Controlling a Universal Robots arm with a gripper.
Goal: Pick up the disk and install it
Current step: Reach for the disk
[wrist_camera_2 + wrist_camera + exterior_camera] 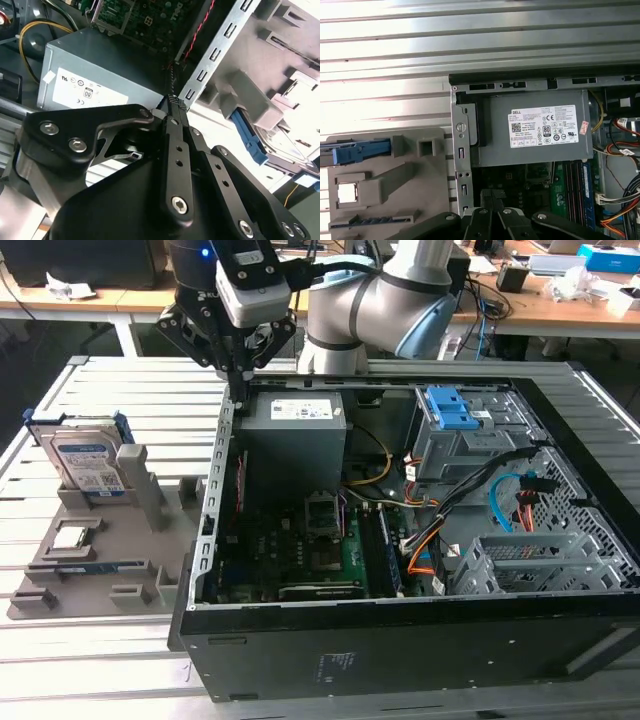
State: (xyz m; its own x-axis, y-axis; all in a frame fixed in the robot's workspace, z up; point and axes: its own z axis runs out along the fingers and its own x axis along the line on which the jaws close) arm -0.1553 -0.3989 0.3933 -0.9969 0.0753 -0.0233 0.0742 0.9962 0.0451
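Note:
The disk (85, 458) stands upright in a slot of the grey fixture (130, 570) at the exterior view's left, a silver drive with a white-and-blue label and a blue carrier. Its blue carrier edge (361, 150) appears in the first wrist view, and the carrier (248, 138) also appears in the second wrist view. My gripper (238, 388) hangs over the back left corner of the open computer case (400, 660), to the right of the disk and apart from it. Its black fingers (175, 107) meet at the tip with nothing between them.
A grey power supply (292, 430) sits inside the case just beside the gripper. A grey bay with a blue latch (455, 412) and a metal drive cage (530, 560) lie at the exterior view's right. A small square chip (68, 536) rests in the fixture. Cables cross the motherboard.

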